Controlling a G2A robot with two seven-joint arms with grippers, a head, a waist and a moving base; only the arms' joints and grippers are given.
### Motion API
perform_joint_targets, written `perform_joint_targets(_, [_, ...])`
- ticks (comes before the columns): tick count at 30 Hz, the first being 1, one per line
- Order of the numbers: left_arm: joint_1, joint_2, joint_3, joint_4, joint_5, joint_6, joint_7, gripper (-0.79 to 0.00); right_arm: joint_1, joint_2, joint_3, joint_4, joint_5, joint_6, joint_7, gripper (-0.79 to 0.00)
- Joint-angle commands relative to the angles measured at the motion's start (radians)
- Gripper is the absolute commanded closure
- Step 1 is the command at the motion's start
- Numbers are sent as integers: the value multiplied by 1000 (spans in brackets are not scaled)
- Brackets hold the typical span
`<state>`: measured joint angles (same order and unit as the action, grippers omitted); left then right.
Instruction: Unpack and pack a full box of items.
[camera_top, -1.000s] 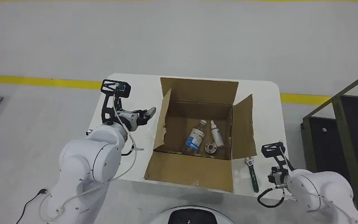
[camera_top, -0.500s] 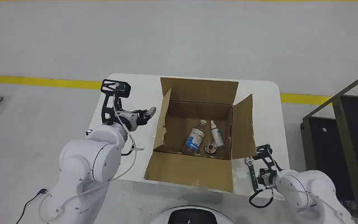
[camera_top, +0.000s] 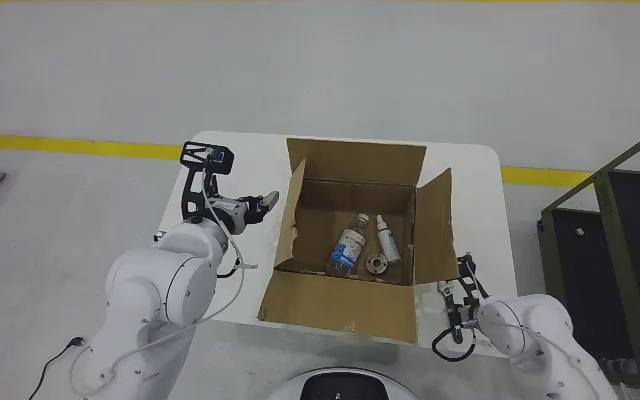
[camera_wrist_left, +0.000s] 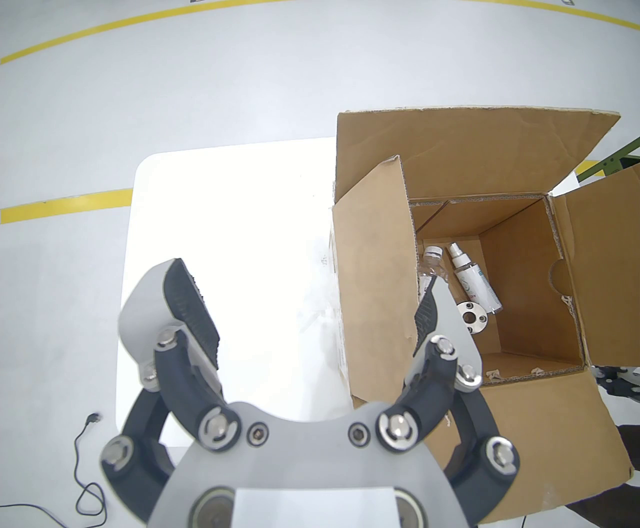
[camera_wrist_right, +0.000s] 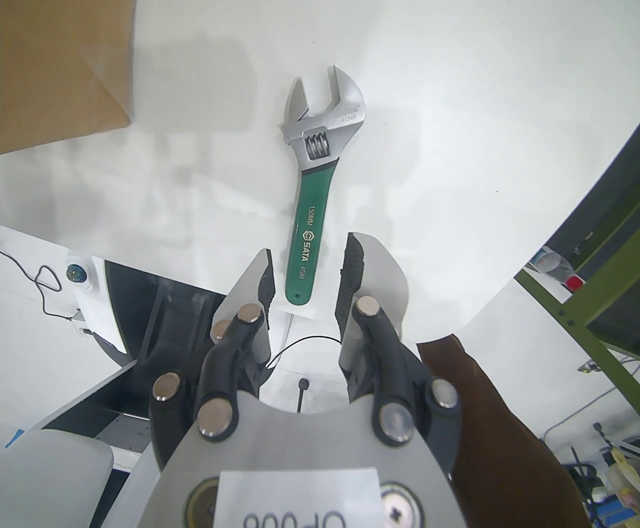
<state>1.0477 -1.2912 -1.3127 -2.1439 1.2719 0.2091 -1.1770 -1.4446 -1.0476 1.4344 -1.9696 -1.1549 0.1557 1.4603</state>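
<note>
Right pincer (camera_wrist_right: 309, 250) hangs over the near right edge of the white bench (camera_wrist_right: 450, 125), its fingers moderately apart and holding nothing. Seen from the right wrist, the end of the green handle of a wrench (camera_wrist_right: 315, 190) sits in the gap between the two fingers. Whether the pads touch the handle cannot be told. The wrench lies flat on the bench just beside the box's right flap, with its steel head pointing away from the robot.

The left pincer (camera_wrist_left: 302, 280) is spread wide and empty, hovering above the bare bench on the left of the box (camera_wrist_left: 380, 280), close to its left flap.

The cardboard box (camera_top: 340, 300) stands in the middle of the bench (camera_top: 240, 160) with all four flaps folded open. On its floor lie a clear bottle (camera_top: 350, 245), a small white spray bottle (camera_top: 387, 240) just beside it, and a round metal disc with holes (camera_top: 376, 264) near the ends of both bottles closest to the robot.
</note>
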Motion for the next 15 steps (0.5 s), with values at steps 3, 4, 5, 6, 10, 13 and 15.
perform_joint_targets(3, [0,0,0,0,0,0,0,-785,25,-5,-26,48,-15,29,-15,-302])
perform_joint_targets(4, [0,0,0,0,0,0,0,-785,31,-7,-32,57,-11,34,-19,-299])
perform_joint_targets(5, [0,0,0,0,0,0,0,-785,36,-8,-37,68,-11,40,-23,-299])
perform_joint_targets(6, [0,0,0,0,0,0,0,-785,41,-10,-41,78,-9,45,-27,-302])
perform_joint_targets(10, [0,0,0,0,0,0,0,-785,58,-15,-60,118,-2,58,-43,-339])
perform_joint_targets(13, [0,0,0,0,0,0,0,-785,69,-18,-69,141,9,60,-52,-329])
perform_joint_targets(15, [0,0,0,0,0,0,0,-785,74,-19,-71,152,13,60,-55,-326])
